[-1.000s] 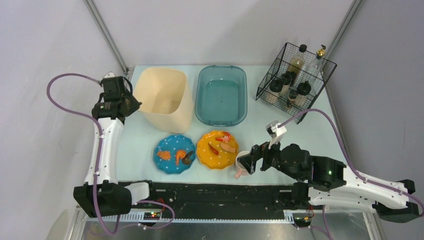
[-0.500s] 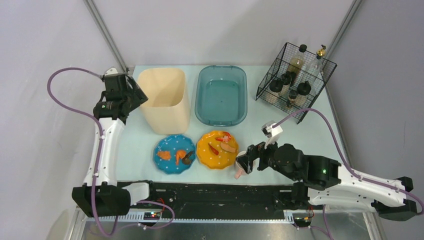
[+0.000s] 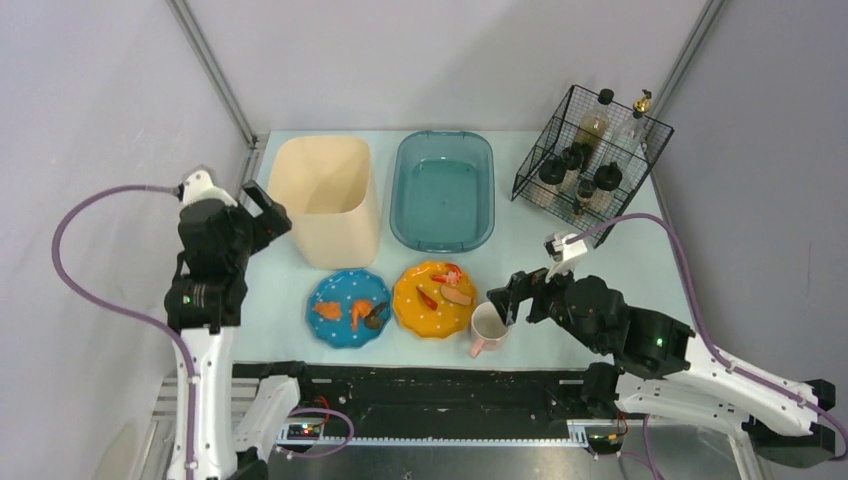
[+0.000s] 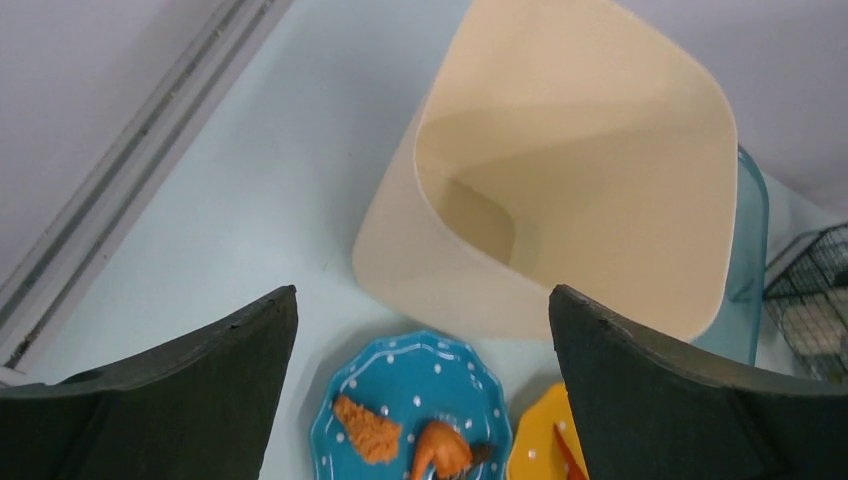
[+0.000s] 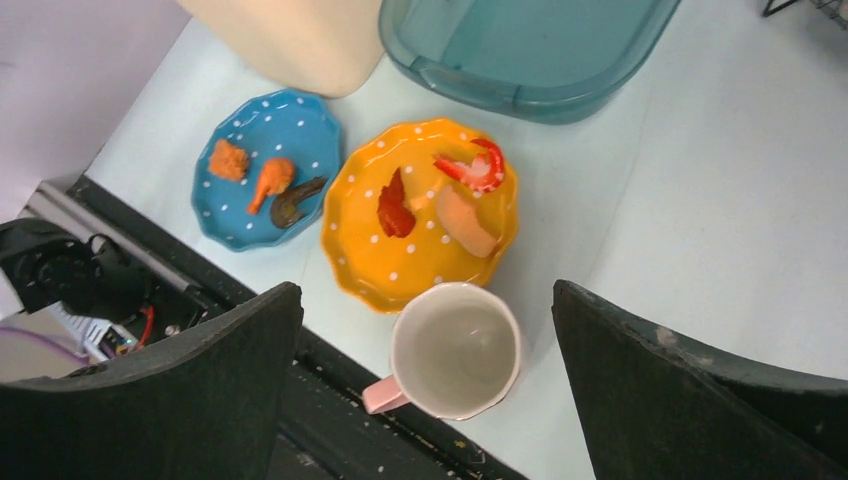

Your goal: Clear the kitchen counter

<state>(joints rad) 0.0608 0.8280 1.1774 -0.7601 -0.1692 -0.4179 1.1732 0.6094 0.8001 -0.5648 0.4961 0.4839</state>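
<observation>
The kitchen counter (image 3: 600, 260) holds a blue dotted plate (image 3: 348, 307) with fried scraps and an orange dotted plate (image 3: 434, 298) with shrimp and other bits. A pink mug (image 3: 490, 328) stands upright and empty near the front edge. My right gripper (image 3: 512, 295) hovers open just right of and above the mug (image 5: 455, 350), touching nothing. My left gripper (image 3: 265, 210) is open beside the left wall of a cream bin (image 3: 325, 200). In the left wrist view my left gripper (image 4: 422, 295) looks down on the bin (image 4: 570, 170) and the blue plate (image 4: 410, 420).
A teal basin (image 3: 443, 190) sits empty right of the cream bin. A black wire basket (image 3: 590, 165) with several bottles stands at the back right. A black strip (image 3: 440, 385) runs along the counter's front edge, close to the mug's handle.
The left gripper let go of the cream bin, opened and drew back toward the near side; the bin went from tilted to upright. The right gripper moved slightly toward the back.
</observation>
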